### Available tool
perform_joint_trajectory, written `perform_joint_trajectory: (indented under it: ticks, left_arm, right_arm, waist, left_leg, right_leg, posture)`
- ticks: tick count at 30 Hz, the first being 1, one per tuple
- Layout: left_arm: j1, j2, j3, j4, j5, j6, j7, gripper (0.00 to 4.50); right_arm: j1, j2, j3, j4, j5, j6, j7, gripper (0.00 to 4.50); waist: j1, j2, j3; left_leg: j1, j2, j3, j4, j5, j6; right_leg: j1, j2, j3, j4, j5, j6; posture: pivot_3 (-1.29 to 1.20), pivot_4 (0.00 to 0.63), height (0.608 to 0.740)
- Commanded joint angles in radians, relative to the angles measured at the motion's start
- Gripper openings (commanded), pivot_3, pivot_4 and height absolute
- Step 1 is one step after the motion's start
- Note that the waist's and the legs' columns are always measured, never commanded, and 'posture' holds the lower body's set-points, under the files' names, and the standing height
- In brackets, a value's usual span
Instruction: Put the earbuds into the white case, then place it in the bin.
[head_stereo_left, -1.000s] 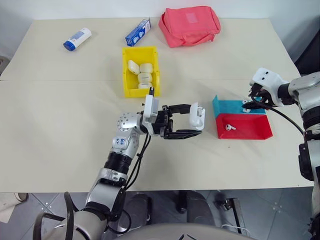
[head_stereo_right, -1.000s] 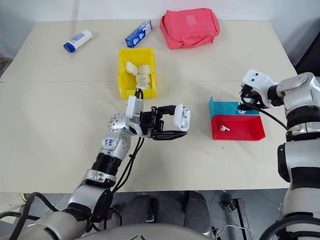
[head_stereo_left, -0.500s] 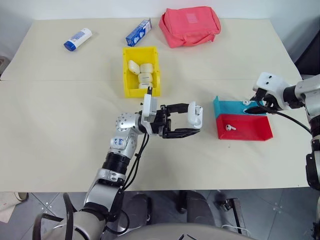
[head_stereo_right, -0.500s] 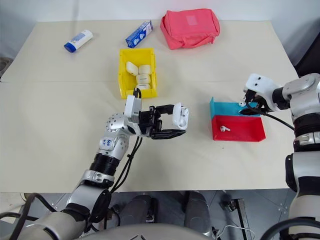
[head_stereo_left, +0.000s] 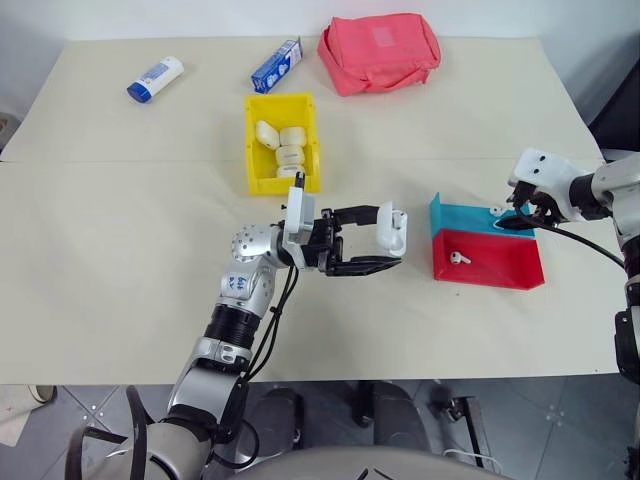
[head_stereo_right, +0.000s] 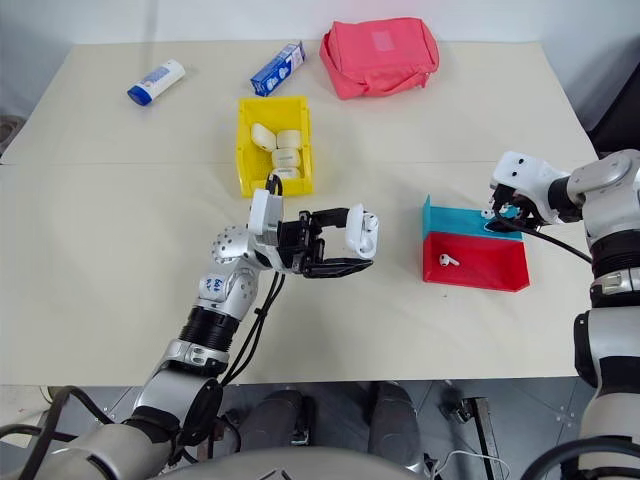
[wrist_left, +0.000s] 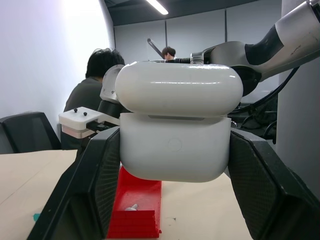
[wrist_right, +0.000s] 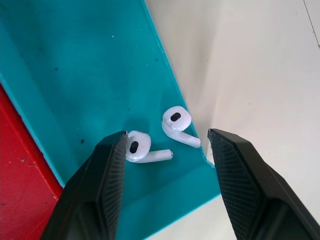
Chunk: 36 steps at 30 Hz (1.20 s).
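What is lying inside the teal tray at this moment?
Two earbuds lie in the teal tray, between the open fingers of the right hand. In the head views this hand covers part of the tray.

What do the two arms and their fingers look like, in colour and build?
Both arms are silver-grey metal with black joints and loose black cables. The left gripper has a white block at its wrist; the right gripper has a white housing. The fingers are black, broad, tapered, with a finely textured surface.
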<state>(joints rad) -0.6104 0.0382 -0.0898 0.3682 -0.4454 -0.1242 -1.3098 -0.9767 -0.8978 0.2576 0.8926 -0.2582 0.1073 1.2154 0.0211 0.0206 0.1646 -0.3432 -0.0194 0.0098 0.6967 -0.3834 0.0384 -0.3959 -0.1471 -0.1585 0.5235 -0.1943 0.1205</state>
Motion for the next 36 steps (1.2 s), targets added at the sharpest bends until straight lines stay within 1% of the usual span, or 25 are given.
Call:
perform_joint_trajectory:
  ticks: [1, 7, 25, 36]
  left_arm:
    - [0.009, -0.005, -0.001, -0.036, -0.017, -0.002, 0.009, 2.80]
    - [0.006, -0.006, -0.003, -0.031, -0.016, -0.004, 0.008, 2.80]
    - [-0.007, -0.006, 0.002, -0.015, -0.016, -0.007, 0.007, 2.80]
    - [-0.013, -0.011, 0.004, -0.005, -0.013, -0.013, 0.012, 2.80]
  right_arm:
    - [-0.029, -0.026, -0.011, -0.026, -0.010, -0.014, -0.003, 2.66]
    - [-0.026, -0.050, -0.006, -0.027, -0.034, -0.039, -0.017, 2.66]
    - [-0.016, -0.062, -0.011, -0.028, -0.051, -0.039, -0.057, 2.66]
    - [0.043, -0.051, 0.016, -0.083, -0.093, -0.039, -0.069, 2.66]
  waist:
    - [0.000, 0.000, 0.000]
    - [0.001, 0.000, 0.000]
    - [0.000, 0.000, 0.000]
    - [0.000, 0.000, 0.000]
  left_leg:
    - [0.000, 0.000, 0.000, 0.000, 0.000, 0.000]
    - [0.000, 0.000, 0.000, 0.000, 0.000, 0.000]
    - [0.000, 0.000, 0.000, 0.000, 0.000, 0.000]
    - [0.000, 0.000, 0.001, 0.000, 0.000, 0.000]
  right_leg:
    - [0.000, 0.000, 0.000, 0.000, 0.000, 0.000]
    - [0.000, 0.000, 0.000, 0.000, 0.000, 0.000]
    - [0.000, 0.000, 0.000, 0.000, 0.000, 0.000]
    - [0.001, 0.000, 0.000, 0.000, 0.000, 0.000]
  posture:
    - [0.00, 0.150, 0.740]
    - [0.00, 0.150, 0.740]
    - [0.00, 0.150, 0.740]
    - [0.00, 0.150, 0.740]
